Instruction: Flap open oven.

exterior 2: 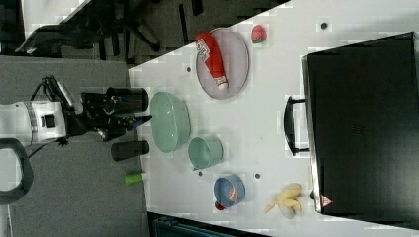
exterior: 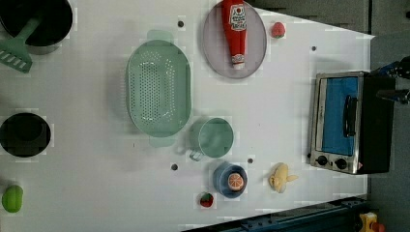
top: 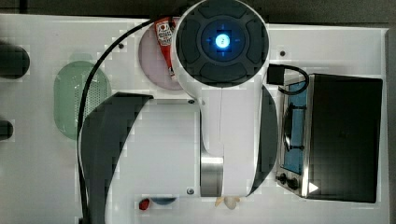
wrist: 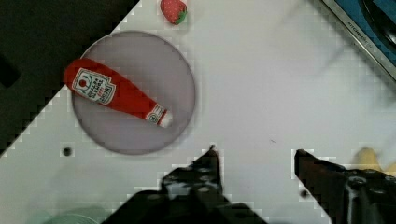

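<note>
The oven (top: 343,137) stands at the top view's right, a black box with a steel front, blue glass door (exterior: 336,116) and two black knobs (exterior: 331,162). Its door is shut and the black bar handle (exterior 2: 289,126) stands out from the front. A corner of the oven (wrist: 369,28) shows in the wrist view. My gripper (wrist: 256,154) is open, its two black fingertips wide apart over bare white table with nothing between them. In the right view the gripper (exterior 2: 141,120) hangs well away from the oven, above the green colander's side of the table.
A ketchup bottle (exterior: 234,31) lies on a purple plate (exterior: 256,48). A green colander (exterior: 157,87), green cup (exterior: 215,137), blue bowl with an orange slice (exterior: 231,180), banana (exterior: 280,178) and strawberry (exterior: 277,30) sit on the white table (exterior: 285,111). The white arm (top: 229,116) covers the table's middle in the top view.
</note>
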You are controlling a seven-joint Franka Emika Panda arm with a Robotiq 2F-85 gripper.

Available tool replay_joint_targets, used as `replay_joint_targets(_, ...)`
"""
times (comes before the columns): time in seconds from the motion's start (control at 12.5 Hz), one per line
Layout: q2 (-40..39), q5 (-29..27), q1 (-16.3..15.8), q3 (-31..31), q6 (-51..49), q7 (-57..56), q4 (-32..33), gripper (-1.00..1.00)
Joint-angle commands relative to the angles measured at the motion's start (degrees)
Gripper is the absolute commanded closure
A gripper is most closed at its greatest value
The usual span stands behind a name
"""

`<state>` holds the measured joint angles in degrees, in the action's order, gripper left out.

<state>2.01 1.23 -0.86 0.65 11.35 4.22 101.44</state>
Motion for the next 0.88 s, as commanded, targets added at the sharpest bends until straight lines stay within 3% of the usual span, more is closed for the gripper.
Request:
replay_joint_targets(0.08, 24.9, 0.3, 1.4, 3.4, -9.9, 6.5, 17.5, -0.58)
replay_joint_targets(0.24, 24.9, 0.3, 1.4, 3.4, -9.9, 6.5, 17.5, -1.0)
replay_joint_targets(0.4, 24.9, 0.3, 1.4, 3.4, -9.9, 6.5, 17.5, -1.0)
replay_joint_targets(0.48, 24.9, 0.3, 1.4, 3.4, -9.9, 6.5, 17.5, -0.9)
replay_joint_targets(0.88, 24.8, 0.4, 1.7, 3.8, -9.9, 6.5, 17.7, 0.32)
